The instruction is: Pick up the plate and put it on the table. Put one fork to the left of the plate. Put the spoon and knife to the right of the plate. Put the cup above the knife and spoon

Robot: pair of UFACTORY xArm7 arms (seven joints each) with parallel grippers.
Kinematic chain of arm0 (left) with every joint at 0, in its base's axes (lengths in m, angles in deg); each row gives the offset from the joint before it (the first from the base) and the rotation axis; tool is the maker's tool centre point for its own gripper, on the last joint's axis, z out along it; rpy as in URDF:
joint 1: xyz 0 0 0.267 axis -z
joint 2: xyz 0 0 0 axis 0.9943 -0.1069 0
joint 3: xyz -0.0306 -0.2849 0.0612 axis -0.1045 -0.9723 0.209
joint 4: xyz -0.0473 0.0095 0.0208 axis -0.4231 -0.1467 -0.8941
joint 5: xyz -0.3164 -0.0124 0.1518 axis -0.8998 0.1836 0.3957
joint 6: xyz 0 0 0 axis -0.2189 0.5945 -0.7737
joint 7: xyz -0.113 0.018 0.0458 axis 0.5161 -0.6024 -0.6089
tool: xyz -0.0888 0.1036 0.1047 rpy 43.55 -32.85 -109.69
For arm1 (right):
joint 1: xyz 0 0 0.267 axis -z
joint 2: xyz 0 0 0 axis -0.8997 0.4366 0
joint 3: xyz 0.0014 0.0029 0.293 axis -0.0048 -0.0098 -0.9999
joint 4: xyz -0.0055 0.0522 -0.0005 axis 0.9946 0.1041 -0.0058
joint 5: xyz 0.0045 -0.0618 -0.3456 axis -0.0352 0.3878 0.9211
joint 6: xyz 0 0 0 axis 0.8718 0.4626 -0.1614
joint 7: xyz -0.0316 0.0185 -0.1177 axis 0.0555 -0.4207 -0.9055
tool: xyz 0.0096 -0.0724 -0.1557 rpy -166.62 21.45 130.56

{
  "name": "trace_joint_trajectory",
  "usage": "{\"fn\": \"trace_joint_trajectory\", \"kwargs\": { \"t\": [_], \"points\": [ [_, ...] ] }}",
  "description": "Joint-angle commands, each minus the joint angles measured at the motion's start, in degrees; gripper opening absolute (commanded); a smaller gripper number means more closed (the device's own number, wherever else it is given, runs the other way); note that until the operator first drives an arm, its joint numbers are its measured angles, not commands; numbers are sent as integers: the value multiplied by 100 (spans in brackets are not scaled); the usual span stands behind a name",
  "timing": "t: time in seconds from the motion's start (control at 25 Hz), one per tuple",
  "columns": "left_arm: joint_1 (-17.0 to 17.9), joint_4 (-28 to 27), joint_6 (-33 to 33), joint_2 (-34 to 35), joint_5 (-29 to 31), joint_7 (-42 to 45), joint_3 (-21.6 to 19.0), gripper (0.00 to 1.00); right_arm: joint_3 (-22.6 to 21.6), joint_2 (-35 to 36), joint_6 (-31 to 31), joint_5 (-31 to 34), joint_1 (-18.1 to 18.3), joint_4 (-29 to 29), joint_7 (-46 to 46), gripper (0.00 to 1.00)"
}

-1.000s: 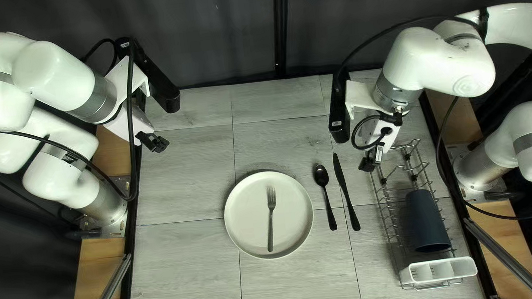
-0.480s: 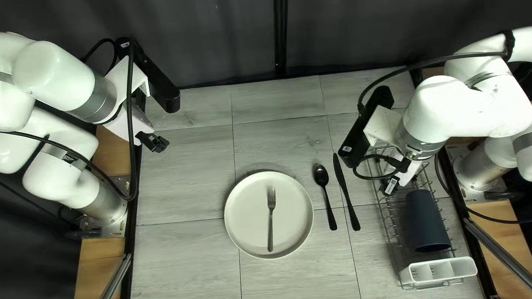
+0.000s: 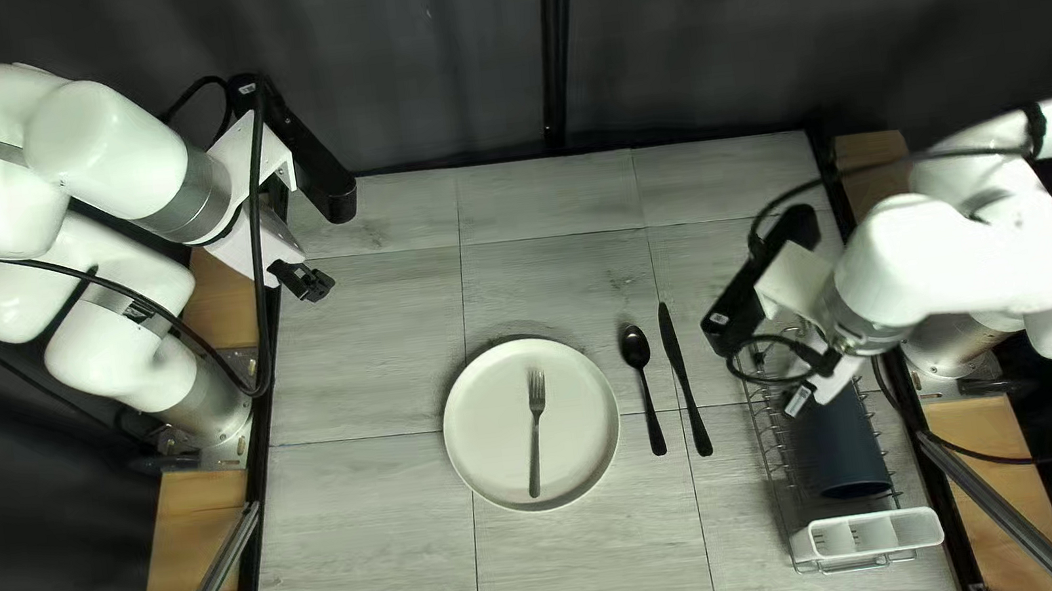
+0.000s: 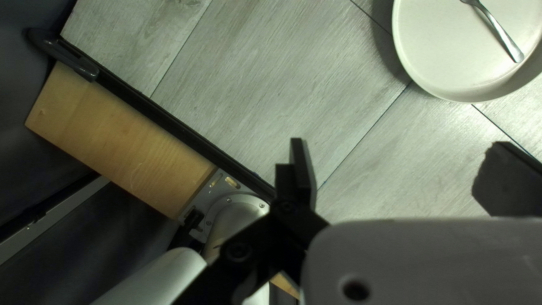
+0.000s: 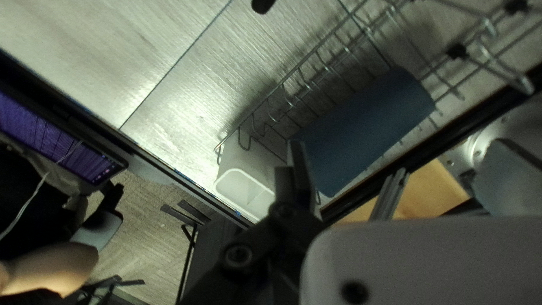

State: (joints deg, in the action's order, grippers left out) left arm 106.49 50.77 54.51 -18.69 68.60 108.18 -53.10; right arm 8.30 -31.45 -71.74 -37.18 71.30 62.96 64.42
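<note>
A white plate [image 3: 494, 448] sits mid-table with a fork [image 3: 535, 430] lying on it. A black spoon [image 3: 642, 391] and black knife [image 3: 683, 381] lie side by side to the right of the plate. A dark blue cup [image 3: 843, 447] lies on its side in the wire rack [image 3: 775, 465]. My right gripper [image 3: 797, 400] hangs open just over the cup's far end; in the right wrist view the cup [image 5: 364, 123] lies ahead of one finger [image 5: 298, 169]. My left gripper [image 3: 305, 281] is open near the table's left edge, holding nothing; the plate [image 4: 449, 63] lies well ahead of it.
A white cutlery holder [image 3: 872, 533] hangs on the rack's near end. Wooden side boards [image 3: 187, 532] flank the table. In the right wrist view a person's hand [image 5: 42, 267] and a screen [image 5: 55, 144] show beyond the table's near edge.
My right arm has swung from over the rack's far end toward the near side and lowered, bringing its gripper over the cup. The left arm and tableware have not moved.
</note>
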Motion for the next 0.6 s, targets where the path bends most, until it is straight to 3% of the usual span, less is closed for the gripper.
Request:
{"fn": "trace_joint_trajectory", "kwargs": {
  "t": [0.04,0.6],
  "points": [
    [0,0,0,0,0,0,0,100,-257,74,120,-71,-22,-209,430,100],
    [0,0,0,0,0,0,0,100,-742,21,807,-459,-170,-1040,1273,100]
  ]
}}
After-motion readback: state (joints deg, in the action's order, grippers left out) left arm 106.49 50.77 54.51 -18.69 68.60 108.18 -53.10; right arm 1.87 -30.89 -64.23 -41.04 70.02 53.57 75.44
